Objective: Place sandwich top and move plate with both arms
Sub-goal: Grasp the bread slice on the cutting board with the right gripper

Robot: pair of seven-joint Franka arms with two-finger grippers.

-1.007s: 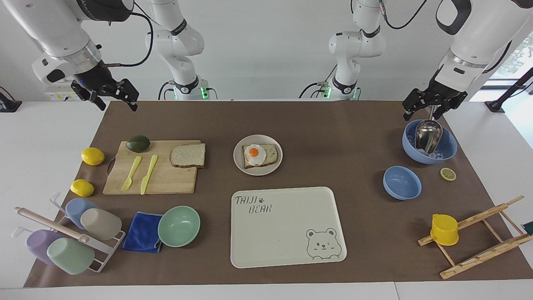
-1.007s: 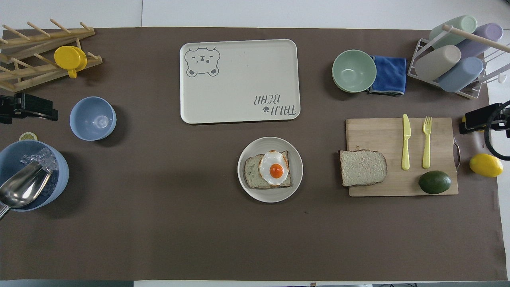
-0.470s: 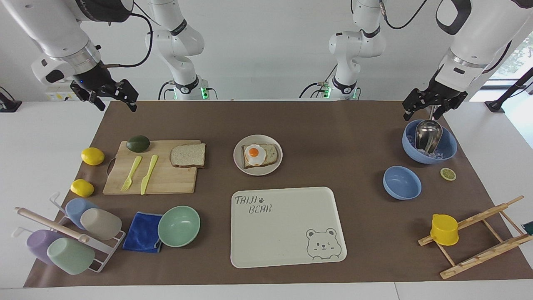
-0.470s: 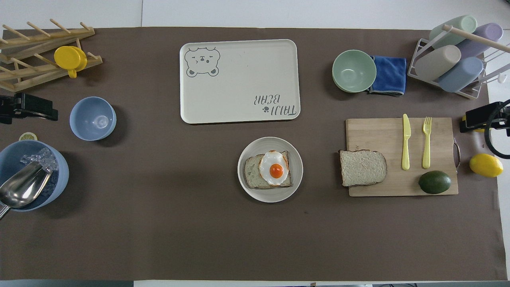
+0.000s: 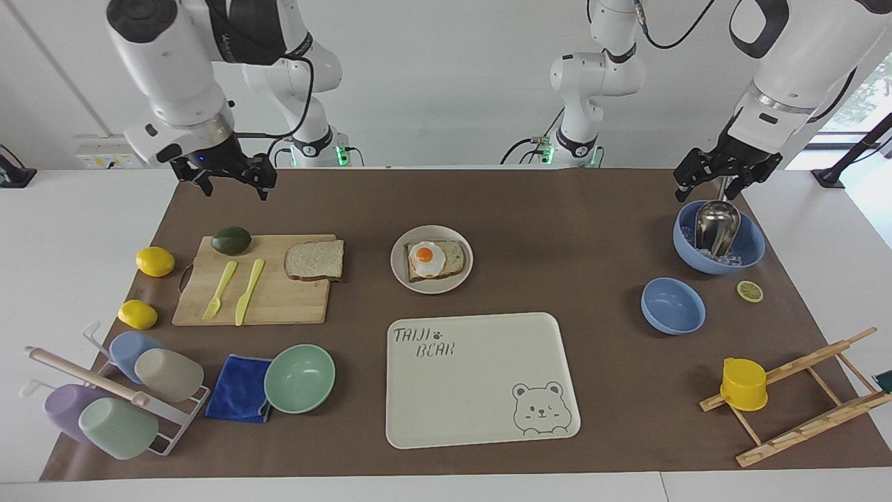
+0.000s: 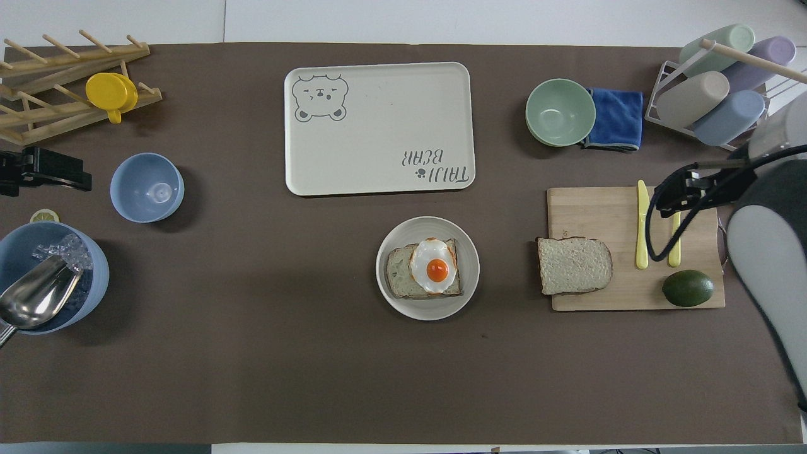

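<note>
Right gripper (image 5: 233, 183) fingers spread wide, empty, raised over the cutting board (image 5: 279, 296); left gripper (image 5: 721, 180) fingers wide too, over ice bowl (image 5: 749, 244), waiting. Sandwich top (image 5: 315, 260) on board's end toward plate (image 5: 398, 268), which carries egg toast. Brown mat covers white tabletop (image 5: 77, 230); white wall at robots' end — arm bases show only in facing view.

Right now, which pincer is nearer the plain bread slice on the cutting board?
Right. The right pincer hangs above that cutting board's end. The left pincer is over the ice bowl, well away from the bread slice.
</note>
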